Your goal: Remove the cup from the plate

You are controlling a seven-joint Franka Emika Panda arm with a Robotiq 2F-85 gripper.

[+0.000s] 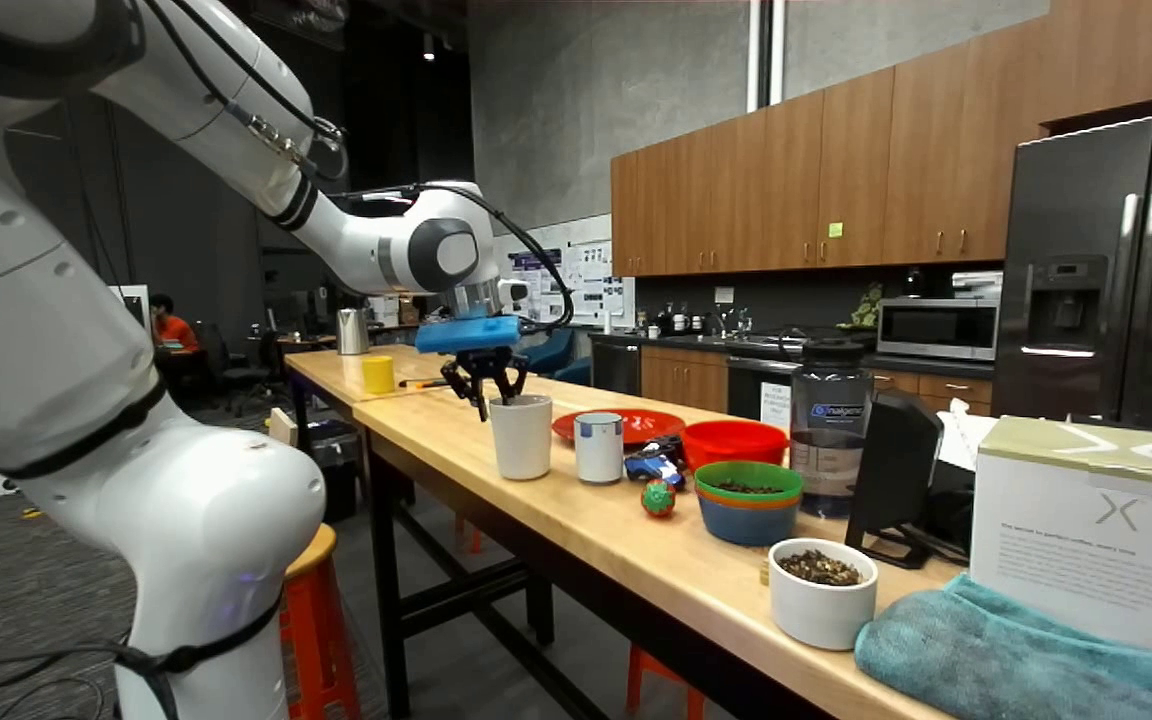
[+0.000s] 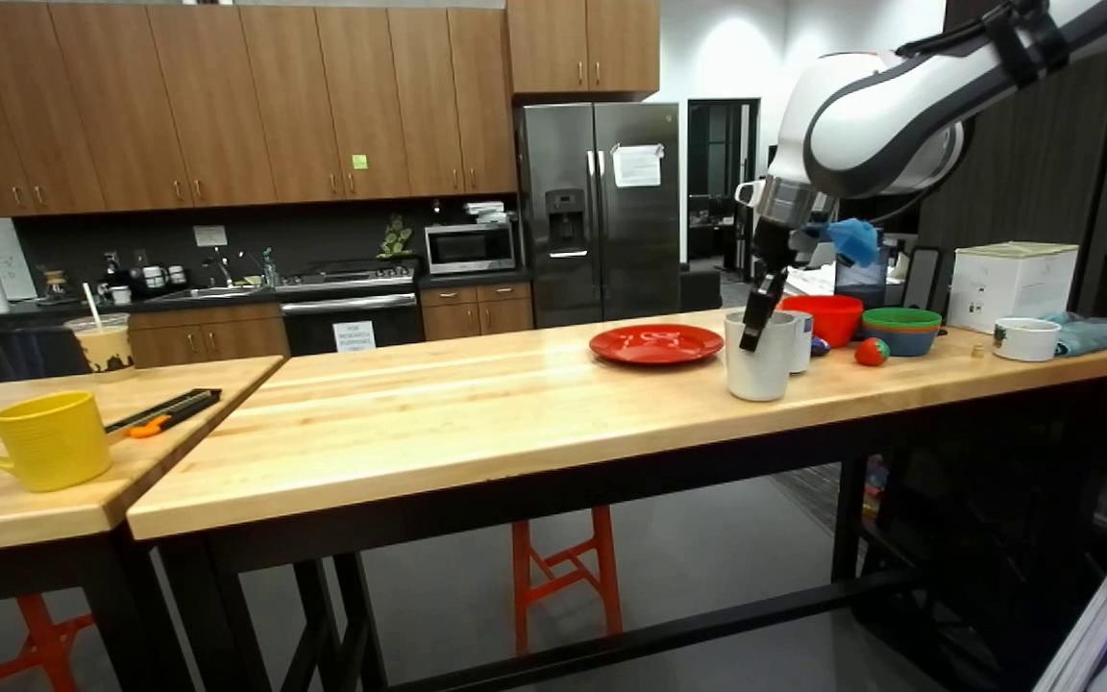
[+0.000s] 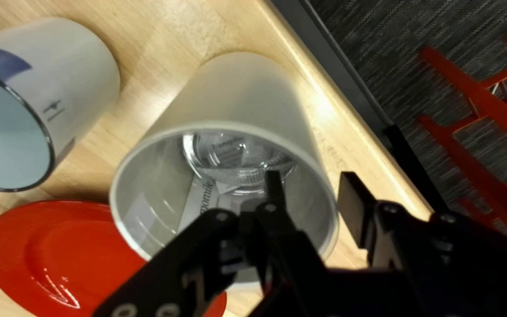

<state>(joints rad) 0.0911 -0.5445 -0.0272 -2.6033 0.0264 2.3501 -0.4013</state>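
Note:
The plain white cup (image 1: 520,440) stands upright on the table near its edge, beside the red plate (image 1: 648,424) and not on it. Both also show in an exterior view, the cup (image 2: 755,373) and the plate (image 2: 654,346). In the wrist view the cup (image 3: 247,94) holds a clear round item and a printed paper packet. The red plate (image 3: 82,255) lies at lower left there, with nothing on its visible part. My gripper (image 3: 310,185) is open around the cup's rim: one finger inside the mouth, one outside. A gap shows between the outer finger and the wall.
A white mug with blue marks (image 1: 599,447) stands close beside the cup. A red bowl (image 1: 733,443), stacked coloured bowls (image 1: 748,505), a toy strawberry (image 1: 658,497), a toy car (image 1: 658,466), a bottle (image 1: 829,430) and a low white bowl (image 1: 822,600) stand further along.

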